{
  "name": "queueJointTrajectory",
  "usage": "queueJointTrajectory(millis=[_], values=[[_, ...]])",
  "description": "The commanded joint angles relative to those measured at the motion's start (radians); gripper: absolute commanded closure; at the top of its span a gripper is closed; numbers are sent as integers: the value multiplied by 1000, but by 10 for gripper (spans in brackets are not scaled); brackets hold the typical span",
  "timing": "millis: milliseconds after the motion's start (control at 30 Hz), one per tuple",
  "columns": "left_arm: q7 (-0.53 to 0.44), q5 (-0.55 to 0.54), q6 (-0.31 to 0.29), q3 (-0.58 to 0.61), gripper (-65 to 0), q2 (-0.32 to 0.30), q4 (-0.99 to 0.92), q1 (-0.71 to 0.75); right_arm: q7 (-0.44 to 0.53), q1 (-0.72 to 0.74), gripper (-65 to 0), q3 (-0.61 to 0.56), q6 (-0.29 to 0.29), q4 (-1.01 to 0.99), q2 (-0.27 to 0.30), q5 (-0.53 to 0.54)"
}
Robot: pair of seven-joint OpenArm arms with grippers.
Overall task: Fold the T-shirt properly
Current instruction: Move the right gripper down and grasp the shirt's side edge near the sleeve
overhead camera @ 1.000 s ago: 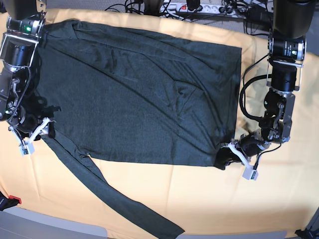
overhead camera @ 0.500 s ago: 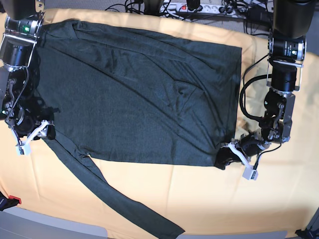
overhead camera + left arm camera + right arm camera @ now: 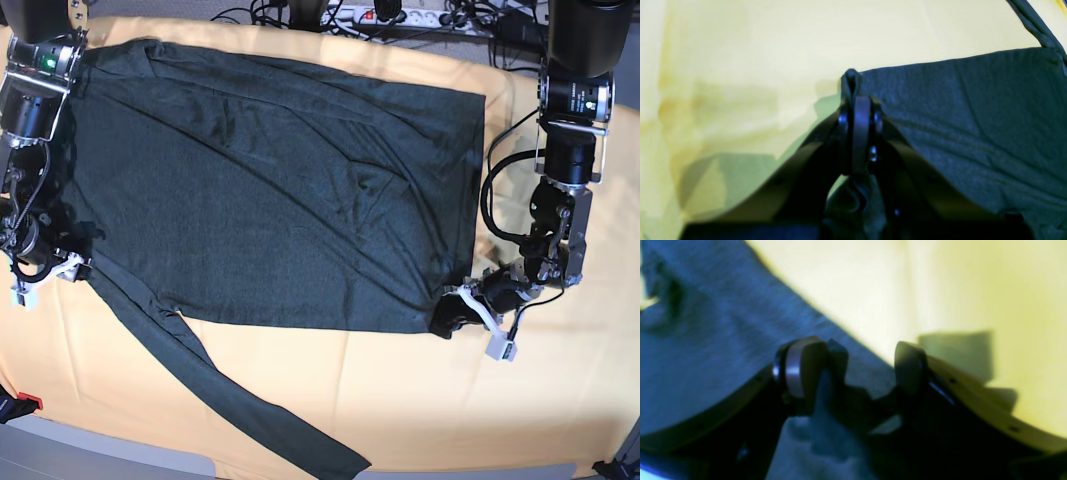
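Corner pinch set for the fold.
Left gripper [image 3: 856,100] jaws clamp the dark charcoal-green knit T-shirt [image 3: 280,190] hem corner for lifting; right gripper [image 3: 853,366] jaws stand wide astride its edge.

Yellow-orange tablecloth [image 3: 420,400] covering table, lying wrinkled. Power strip [image 3: 372,14] and tangled cables [image 3: 455,18] sitting at 12 o'clock beyond the edge.

We see the T-shirt [image 3: 270,190] lying spread on the cloth [image 3: 420,400], and one sleeve [image 3: 230,400] runs to the near edge. The left gripper [image 3: 462,312] sits at its near right corner, the right gripper [image 3: 45,275] at its left edge. A power strip [image 3: 375,14] lies behind.
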Motion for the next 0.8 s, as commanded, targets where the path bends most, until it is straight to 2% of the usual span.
queueJointTrajectory(millis=[0, 133, 200, 333, 433, 633, 767], values=[[-23, -28, -8, -6, 0, -10, 13, -31, 1, 39, -377, 6, 13, 15, 21, 33], [-23, -31, -7, -6, 0, -11, 13, -31, -43, 83, -363, 6, 81, 15, 21, 69], [-22, -31, -7, -6, 0, -11, 13, -31, -34, 104, -338, 6, 77, 15, 21, 38], [-21, -32, -8, -6, 0, -11, 13, -28, 5, 124, -338, 6, 33, 15, 21, -54], [-22, -32, -7, -6, 0, -10, 13, -29, 16, 129, -338, 6, 40, -22, 21, -67], [-22, -42, -8, -6, 0, -11, 13, -28, 68, 172, -338, 6, 155, -268, 23, -41], [-22, -43, -8, -6, 0, -11, 13, -28, 37, 185, -338, 6, 250, -341, 23, 74]])
